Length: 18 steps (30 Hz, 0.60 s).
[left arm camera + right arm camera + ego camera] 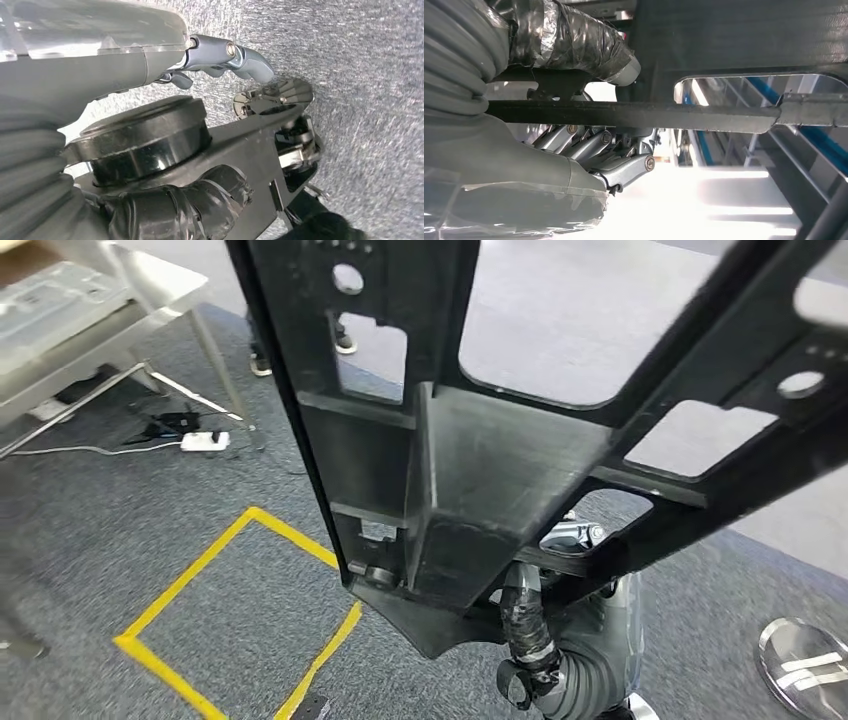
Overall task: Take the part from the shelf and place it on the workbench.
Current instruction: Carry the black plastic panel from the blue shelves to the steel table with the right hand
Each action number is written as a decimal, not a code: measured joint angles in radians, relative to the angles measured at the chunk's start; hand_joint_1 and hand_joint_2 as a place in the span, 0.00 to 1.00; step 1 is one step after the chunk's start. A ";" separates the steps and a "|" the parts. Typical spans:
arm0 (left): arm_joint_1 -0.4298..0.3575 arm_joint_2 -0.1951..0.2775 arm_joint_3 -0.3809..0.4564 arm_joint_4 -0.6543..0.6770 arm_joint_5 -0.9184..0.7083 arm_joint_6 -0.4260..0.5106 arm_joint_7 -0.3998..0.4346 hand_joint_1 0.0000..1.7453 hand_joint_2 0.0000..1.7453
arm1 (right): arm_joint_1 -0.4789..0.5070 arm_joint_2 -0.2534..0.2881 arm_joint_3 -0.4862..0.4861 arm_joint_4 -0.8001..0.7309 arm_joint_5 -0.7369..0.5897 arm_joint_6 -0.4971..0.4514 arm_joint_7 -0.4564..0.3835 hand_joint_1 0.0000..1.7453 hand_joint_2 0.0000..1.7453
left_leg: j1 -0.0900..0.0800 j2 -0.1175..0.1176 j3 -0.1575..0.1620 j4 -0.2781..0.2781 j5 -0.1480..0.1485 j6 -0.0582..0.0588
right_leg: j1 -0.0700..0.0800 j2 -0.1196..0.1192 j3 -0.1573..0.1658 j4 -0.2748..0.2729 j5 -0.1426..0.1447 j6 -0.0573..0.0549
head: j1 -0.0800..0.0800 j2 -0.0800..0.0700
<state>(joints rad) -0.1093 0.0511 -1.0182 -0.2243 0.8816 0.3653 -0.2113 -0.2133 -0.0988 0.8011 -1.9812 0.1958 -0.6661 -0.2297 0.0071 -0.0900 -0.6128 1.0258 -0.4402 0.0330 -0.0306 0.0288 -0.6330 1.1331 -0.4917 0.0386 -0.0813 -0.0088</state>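
The part (480,470) is a large black frame with cut-out windows and round holes, held up close to my head and tilted. My right hand (528,625) comes up from below and grips its lower edge. In the right wrist view a thin black bar of the part (634,114) runs between the taped thumb and the silver fingers (594,145) of the right hand (589,155). In the left wrist view a flat black plate of a wheeled base with a round boss lies near the floor by my left hand.
Grey carpet lies below, with a yellow taped square (240,610). A metal table (120,300) stands at the far left, with a white power strip (205,441) and cables beneath it. A person's shoes (260,365) show behind the part. A silver round base (805,660) sits at the lower right.
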 joint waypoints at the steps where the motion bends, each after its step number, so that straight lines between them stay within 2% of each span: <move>1: -0.001 0.000 0.000 0.000 0.000 0.000 0.000 0.00 1.00 | 0.000 0.000 0.000 0.000 -0.005 0.002 -0.001 1.00 1.00 | -0.001 -0.012 -0.005 0.008 -0.004 -0.005 | -0.004 0.017 0.021 -0.047 0.015 0.000 | 0.000 0.000; 3: -0.001 0.000 0.000 0.000 0.000 -0.001 -0.001 0.00 1.00 | 0.000 0.000 0.000 0.001 -0.015 0.007 -0.005 1.00 1.00 | 0.000 -0.030 -0.014 0.015 -0.005 -0.017 | -0.003 0.035 0.036 -0.078 0.012 -0.005 | 0.001 0.000; 5: 0.004 0.002 0.000 0.000 -0.001 -0.001 -0.002 0.00 1.00 | -0.002 0.000 0.000 0.001 -0.020 0.013 -0.011 1.00 1.00 | 0.004 -0.039 -0.021 0.014 -0.003 -0.026 | -0.002 0.016 0.039 -0.081 0.015 -0.017 | 0.002 0.000; 6: 0.006 0.002 0.000 0.001 0.000 -0.001 -0.002 0.00 1.00 | -0.003 0.001 0.000 0.001 -0.022 0.015 -0.014 1.00 1.00 | 0.003 -0.024 -0.026 0.023 -0.009 -0.030 | -0.003 0.006 0.042 -0.083 0.017 -0.023 | 0.000 0.000; 7: 0.007 0.003 0.000 0.001 0.000 -0.001 -0.002 0.00 1.00 | -0.003 0.002 0.000 0.002 -0.022 0.017 -0.015 1.00 1.00 | 0.002 0.001 -0.040 0.051 -0.025 -0.035 | -0.005 -0.006 0.044 -0.086 0.017 -0.029 | -0.003 0.000; 9: 0.003 0.004 0.000 0.001 0.000 -0.001 -0.002 0.00 1.00 | -0.003 0.003 0.000 0.002 -0.023 0.018 -0.016 1.00 1.00 | -0.001 0.058 -0.093 0.159 -0.081 -0.042 | -0.003 -0.031 0.048 -0.088 0.016 -0.037 | -0.009 0.000; 10: 0.001 0.004 0.000 0.001 0.000 -0.001 -0.002 0.00 1.00 | -0.003 0.003 0.000 0.002 -0.023 0.018 -0.016 1.00 1.00 | 0.000 0.071 -0.124 0.221 -0.107 -0.044 | 0.000 -0.045 0.048 -0.088 0.014 -0.040 | -0.010 0.000; 11: 0.000 0.004 0.000 0.001 0.000 -0.002 -0.002 0.00 1.00 | -0.002 0.003 0.000 0.003 -0.024 0.018 -0.016 1.00 1.00 | 0.001 0.076 -0.146 0.263 -0.120 -0.045 | 0.002 -0.058 0.049 -0.088 0.013 -0.041 | -0.010 0.000; 12: 0.001 0.004 0.000 0.001 0.000 -0.002 -0.002 0.00 1.00 | -0.002 0.003 0.000 0.004 -0.025 0.018 -0.016 1.00 1.00 | 0.001 0.079 -0.151 0.273 -0.115 -0.043 | 0.003 -0.070 0.049 -0.088 0.012 -0.041 | -0.010 0.000; 13: 0.002 0.005 0.000 0.001 0.000 -0.002 -0.002 0.00 1.00 | -0.003 0.003 0.000 0.005 -0.025 0.018 -0.016 1.00 1.00 | 0.001 0.082 -0.136 0.246 -0.094 -0.040 | 0.005 -0.081 0.051 -0.088 0.010 -0.041 | -0.010 0.000; 14: 0.003 0.005 0.000 0.001 0.000 -0.001 -0.002 0.00 1.00 | -0.003 0.003 0.001 0.005 -0.026 0.018 -0.016 1.00 1.00 | 0.000 0.090 -0.103 0.187 -0.063 -0.034 | 0.007 -0.092 0.053 -0.088 0.008 -0.040 | -0.010 0.000; 16: 0.002 0.006 0.000 0.001 0.000 -0.001 -0.001 0.00 1.00 | -0.004 0.003 0.001 0.005 -0.027 0.018 -0.016 1.00 1.00 | -0.009 0.126 -0.034 0.060 -0.021 -0.019 | 0.011 -0.112 0.061 -0.090 0.004 -0.037 | -0.009 0.000; 17: 0.000 0.006 0.000 0.002 0.000 -0.001 0.000 0.00 1.00 | -0.004 0.003 0.001 0.005 -0.028 0.019 -0.016 1.00 1.00 | -0.014 0.139 -0.013 0.022 -0.013 -0.013 | 0.013 -0.121 0.065 -0.092 0.002 -0.032 | -0.009 0.000; 18: -0.001 0.006 0.000 0.002 0.000 -0.002 0.001 0.00 1.00 | -0.005 0.003 0.001 0.005 -0.029 0.019 -0.016 1.00 1.00 | -0.018 0.144 -0.007 0.008 -0.015 -0.008 | 0.013 -0.128 0.068 -0.095 0.001 -0.027 | -0.009 0.000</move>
<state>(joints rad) -0.1107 0.0576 -1.0178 -0.2226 0.8814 0.3637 -0.2100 -0.2178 -0.0957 0.8019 -1.9760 0.1672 -0.6469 -0.2458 -0.0114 0.0538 -0.6198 1.0342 -0.4549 0.0246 -0.0173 -0.0997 -0.5655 1.0383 -0.4904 0.0113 -0.0900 -0.0088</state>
